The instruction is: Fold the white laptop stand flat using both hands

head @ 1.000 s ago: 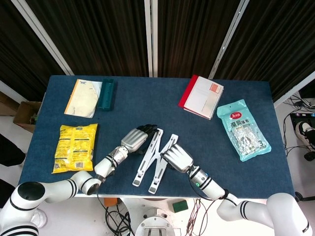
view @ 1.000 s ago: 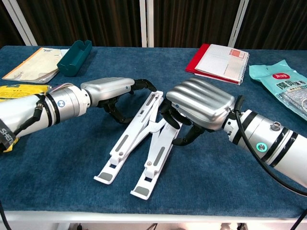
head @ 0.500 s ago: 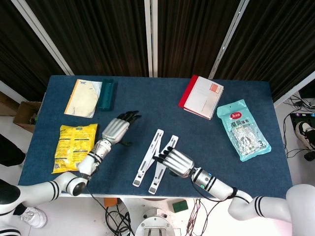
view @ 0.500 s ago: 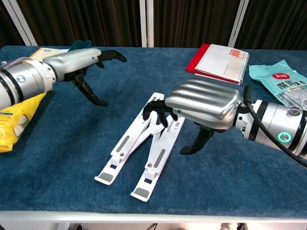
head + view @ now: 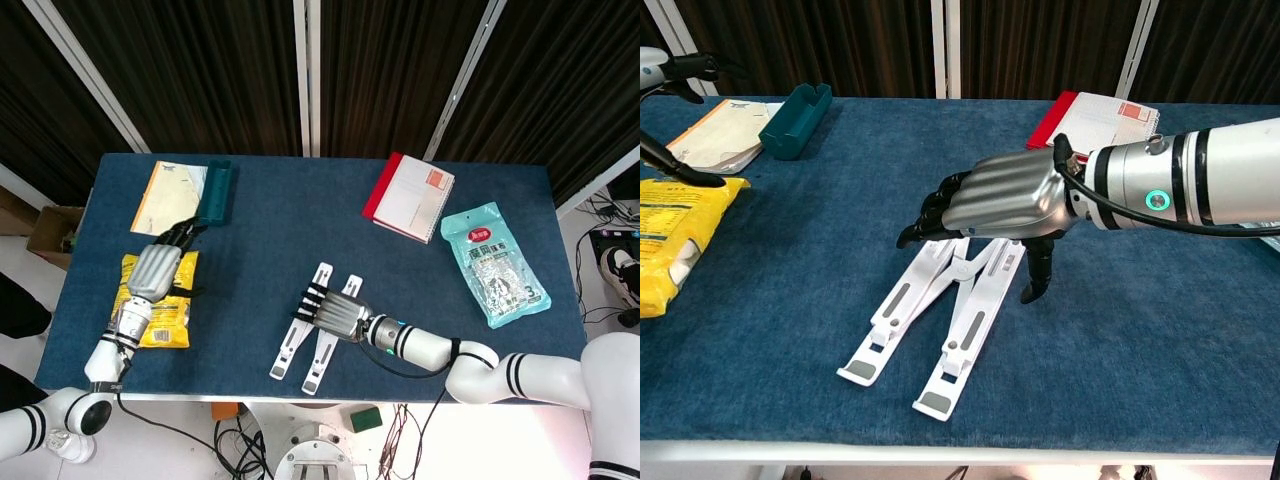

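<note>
Right hand (image 5: 1005, 195) hides the laptop stand's (image 5: 930, 315) top.

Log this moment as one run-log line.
stand: flat on table, legs splayed | right hand: above stand's far end, holding nothing | left hand: over yellow bag, holding nothing

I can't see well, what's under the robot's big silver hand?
Under the right hand lies the far end of the white laptop stand, flat on the table. The part beneath the palm is covered.
</note>
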Controlling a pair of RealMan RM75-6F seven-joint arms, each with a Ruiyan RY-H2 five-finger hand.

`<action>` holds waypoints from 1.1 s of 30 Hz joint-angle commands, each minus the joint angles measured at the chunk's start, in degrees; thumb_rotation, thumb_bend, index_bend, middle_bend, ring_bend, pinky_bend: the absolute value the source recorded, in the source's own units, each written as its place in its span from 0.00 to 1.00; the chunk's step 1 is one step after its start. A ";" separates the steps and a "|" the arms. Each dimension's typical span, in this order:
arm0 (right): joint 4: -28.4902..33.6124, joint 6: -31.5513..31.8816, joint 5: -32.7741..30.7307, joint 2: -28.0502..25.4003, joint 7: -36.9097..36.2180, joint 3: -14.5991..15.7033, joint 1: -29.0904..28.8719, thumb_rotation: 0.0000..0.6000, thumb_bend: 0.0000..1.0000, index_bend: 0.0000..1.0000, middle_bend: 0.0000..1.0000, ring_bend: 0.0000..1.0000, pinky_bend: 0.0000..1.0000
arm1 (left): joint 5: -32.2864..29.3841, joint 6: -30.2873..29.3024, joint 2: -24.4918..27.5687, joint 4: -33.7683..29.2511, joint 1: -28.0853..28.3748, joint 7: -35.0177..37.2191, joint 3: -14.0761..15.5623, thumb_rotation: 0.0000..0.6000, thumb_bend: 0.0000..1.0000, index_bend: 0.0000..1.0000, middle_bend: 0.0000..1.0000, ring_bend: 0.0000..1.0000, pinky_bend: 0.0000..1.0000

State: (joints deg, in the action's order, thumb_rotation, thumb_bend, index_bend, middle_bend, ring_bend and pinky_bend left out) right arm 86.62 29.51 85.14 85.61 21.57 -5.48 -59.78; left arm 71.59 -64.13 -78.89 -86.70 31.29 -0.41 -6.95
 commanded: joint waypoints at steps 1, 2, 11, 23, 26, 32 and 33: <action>-1.92 -1.06 -0.67 1.53 -0.36 0.06 -1.16 1.00 0.00 0.00 0.13 0.01 0.09 | -0.15 0.09 0.38 -0.28 -0.72 0.38 0.51 1.00 0.00 0.10 0.01 0.04 0.16; -2.32 -1.12 -0.66 1.84 -0.55 0.13 -1.40 1.00 0.00 0.00 0.13 0.01 0.09 | -0.10 0.02 0.40 -0.30 -0.92 0.52 0.58 1.00 0.00 0.10 0.01 0.04 0.16; -5.98 -1.18 -0.06 4.42 -2.20 0.92 -3.35 1.00 0.00 0.00 0.14 0.02 0.09 | 0.48 -0.17 0.37 0.64 -2.16 2.89 0.42 1.00 0.00 0.10 0.01 0.04 0.16; -12.33 6.26 6.26 8.13 -7.28 2.94 -3.52 1.00 0.23 0.54 0.51 0.36 0.26 | 1.80 -1.14 0.51 1.95 -3.74 6.59 0.04 1.00 0.00 0.10 0.01 0.04 0.16; -13.87 7.91 7.33 8.37 -9.80 3.22 -3.54 1.00 0.24 0.59 0.54 0.40 0.29 | 2.21 -1.74 0.55 2.09 -4.22 7.14 -0.02 1.00 0.00 0.10 0.01 0.04 0.16; -14.06 6.62 5.95 7.45 -9.88 3.34 -3.80 1.00 0.13 0.31 0.36 0.22 0.15 | 2.43 -2.63 0.88 2.22 -4.94 6.17 -0.12 1.00 0.00 0.10 0.01 0.04 0.16; -13.37 6.28 4.88 7.00 -9.13 3.02 -3.57 1.00 0.07 0.17 0.25 0.12 0.08 | 2.36 -2.90 1.02 2.24 -5.11 5.63 -0.14 1.00 0.00 0.10 0.01 0.04 0.16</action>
State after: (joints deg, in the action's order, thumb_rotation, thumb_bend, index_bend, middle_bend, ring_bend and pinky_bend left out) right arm 72.35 36.68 91.54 93.34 11.29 -2.12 -63.51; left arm 74.03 -66.73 -78.02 -84.50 26.39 5.73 -7.04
